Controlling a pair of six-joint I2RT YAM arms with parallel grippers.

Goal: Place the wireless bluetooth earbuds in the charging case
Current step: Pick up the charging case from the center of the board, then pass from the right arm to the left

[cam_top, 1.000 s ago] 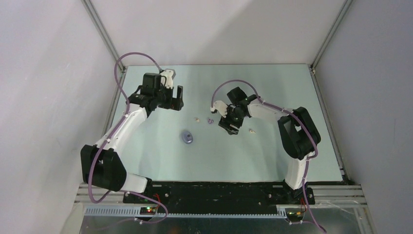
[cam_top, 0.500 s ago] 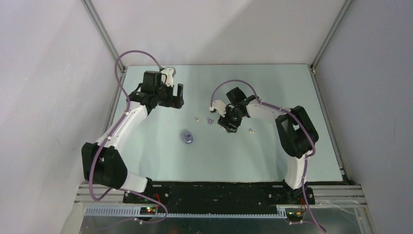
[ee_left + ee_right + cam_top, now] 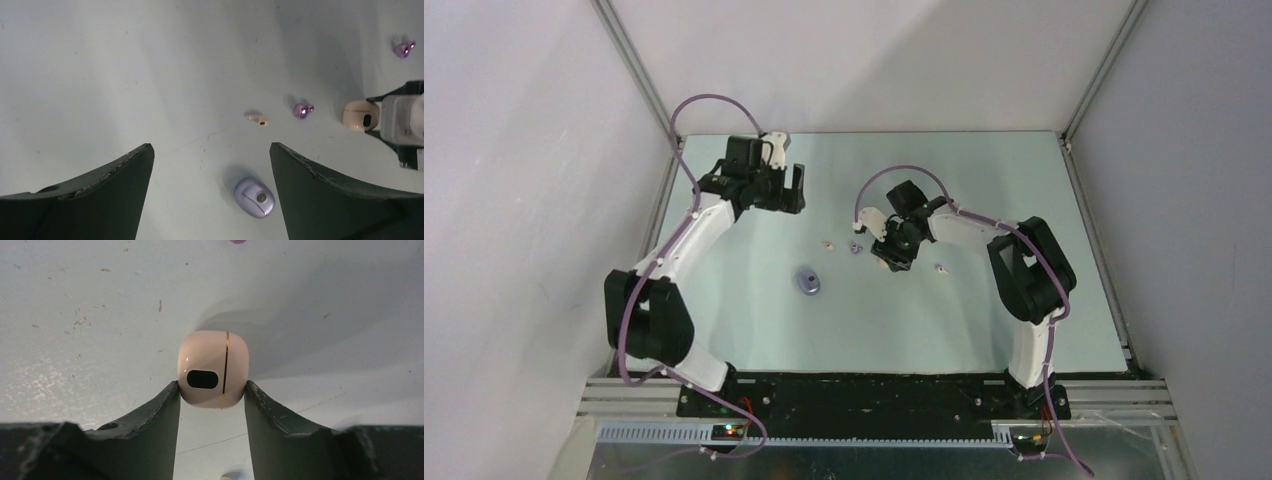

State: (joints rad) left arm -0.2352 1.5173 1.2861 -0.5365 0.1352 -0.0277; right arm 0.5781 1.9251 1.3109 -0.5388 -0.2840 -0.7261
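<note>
Right wrist view, over the table (image 3: 75, 300): right gripper (image 3: 211, 390) pinches the cream case (image 3: 212, 367) by both flanks, seemingly firm. Squeeze gently and centred, lest the rounded shell squirts out. Left gripper (image 3: 212, 155) hangs spread wide; purple earbud (image 3: 301, 110) and cream earbud (image 3: 258, 119) lie loose nearby.

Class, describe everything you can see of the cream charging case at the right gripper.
The cream-pink pebble-shaped charging case looks like glossy plastic and appears closed. It has a thin gold seam line and a dark oval window on its near face. It lies on the pale table, and the dark fingers of the right gripper touch its two sides.
</note>
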